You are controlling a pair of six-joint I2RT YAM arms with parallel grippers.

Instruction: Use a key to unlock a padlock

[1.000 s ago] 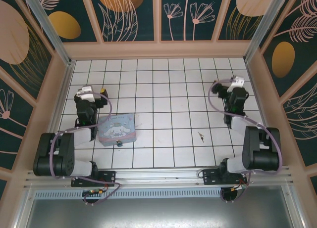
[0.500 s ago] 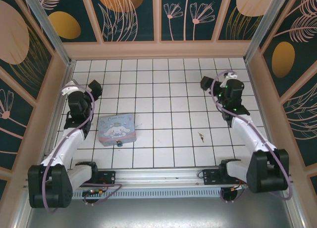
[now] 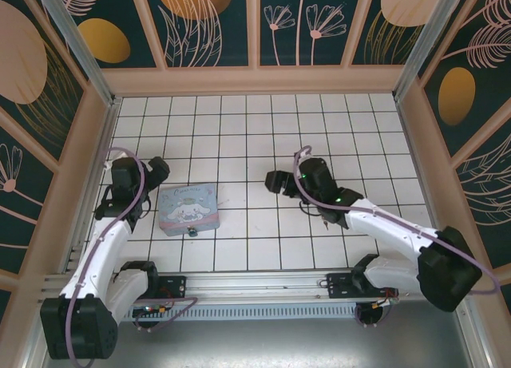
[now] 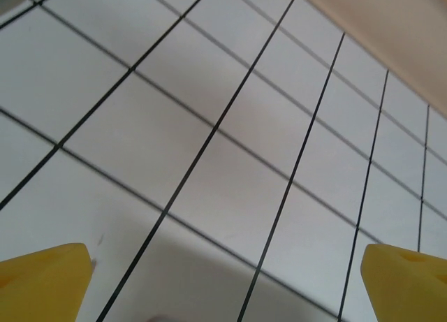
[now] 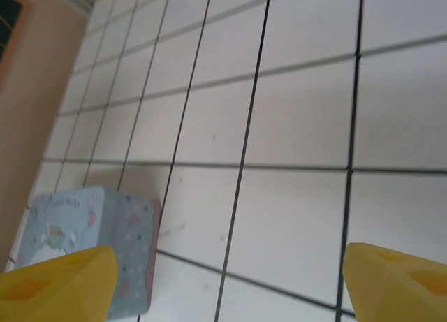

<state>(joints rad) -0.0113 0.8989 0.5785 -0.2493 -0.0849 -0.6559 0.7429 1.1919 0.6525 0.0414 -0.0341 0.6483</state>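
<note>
Padlock (image 3: 192,232): sits lower left of centre in the overhead frame, tiny and dark, just beside the bottom edge of the pastel tin box (image 3: 188,207). Tin box: carries a cartoon print on the lid, lettering too small to read. Padlock again: lies well down-left of the right gripper (image 3: 275,182), spread apart, yellow fingertips (image 5: 56,283) holding nothing; lies near, down-right of the left gripper (image 3: 156,170), likewise spread wide above white tiles (image 4: 209,161).

pastel blue tin (image 3: 188,207); white gridded floor (image 3: 263,136)
</note>
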